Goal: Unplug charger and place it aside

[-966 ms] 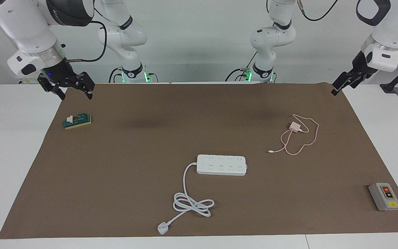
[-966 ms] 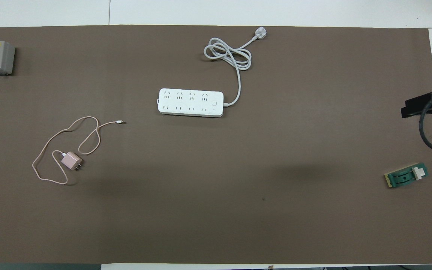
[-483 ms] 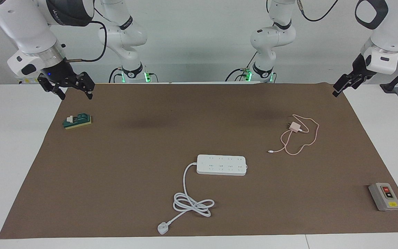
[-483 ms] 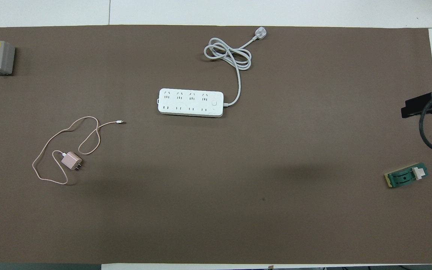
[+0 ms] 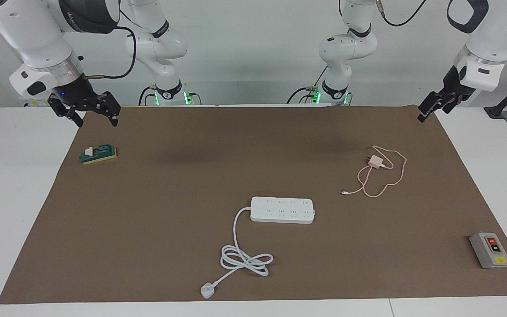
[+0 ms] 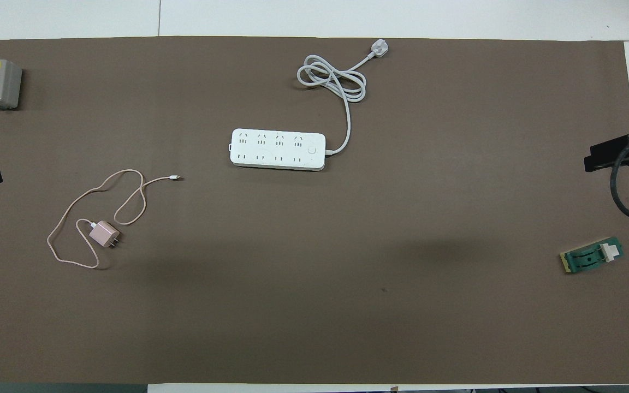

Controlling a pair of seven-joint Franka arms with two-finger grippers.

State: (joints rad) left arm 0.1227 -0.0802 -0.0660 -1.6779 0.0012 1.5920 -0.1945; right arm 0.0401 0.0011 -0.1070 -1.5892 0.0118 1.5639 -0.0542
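The pale pink charger cube [image 5: 374, 162] lies on the brown mat with its prongs free of any socket. It is nearer to the robots than the white power strip [image 5: 282, 210] and toward the left arm's end. Its thin pink cable [image 5: 401, 174] loops around it and ends in a small white connector [image 5: 345, 193]. The overhead view shows the cube [image 6: 104, 234], the connector [image 6: 175, 177] and the strip [image 6: 278, 149] with all sockets bare. My left gripper [image 5: 426, 111] hangs in the air over the mat's edge at its own end, well apart from the charger. My right gripper [image 5: 96, 121] is open over the other end.
A grey switch box [image 5: 490, 250] with a red and black switch and a yellow label stands at the left arm's end, farthest from the robots. A small green block [image 5: 98, 154] lies under the right gripper's area. The strip's thick white cord [image 5: 244, 259] coils near the mat's edge farthest from the robots.
My left gripper has shifted a little inward over the mat's side edge. The right arm, the charger and the strip have not moved.
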